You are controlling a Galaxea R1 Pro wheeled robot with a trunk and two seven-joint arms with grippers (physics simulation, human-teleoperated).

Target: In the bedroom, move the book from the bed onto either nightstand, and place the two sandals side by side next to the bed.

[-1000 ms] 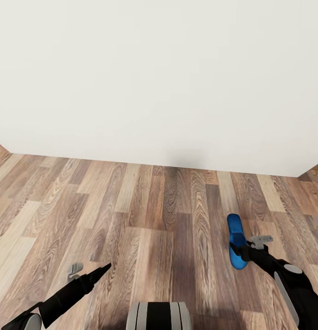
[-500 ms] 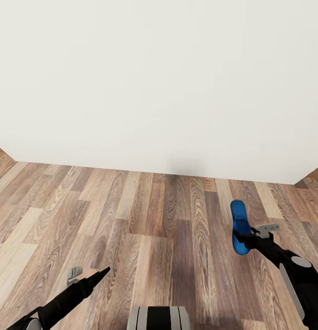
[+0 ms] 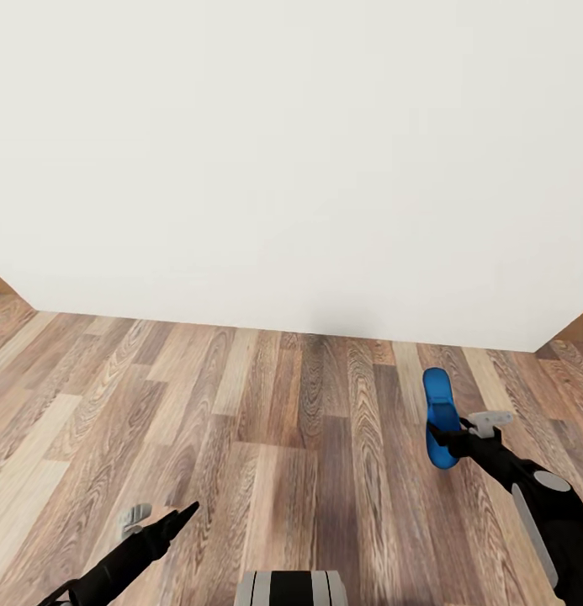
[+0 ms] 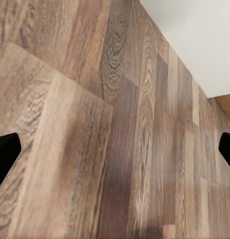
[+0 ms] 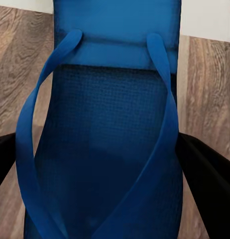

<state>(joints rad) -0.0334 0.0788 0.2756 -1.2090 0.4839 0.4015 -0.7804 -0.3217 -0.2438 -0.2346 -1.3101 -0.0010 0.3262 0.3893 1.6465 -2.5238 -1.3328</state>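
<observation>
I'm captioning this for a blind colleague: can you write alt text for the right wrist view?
A bright blue sandal, seen close up with its straps toward the camera, is clamped between the right gripper's two black fingers. Behind it lie wood-plank floor and a strip of white wall.

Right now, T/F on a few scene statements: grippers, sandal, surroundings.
1. The right gripper holds a blue sandal. True.
2. The left gripper holds the book. False: its fingers are apart over bare wood floor with nothing between them.
3. A white wall stands ahead. True.
4. The sandal lies flat on the floor. False: it is gripped by its sides, between the right gripper's fingers.
</observation>
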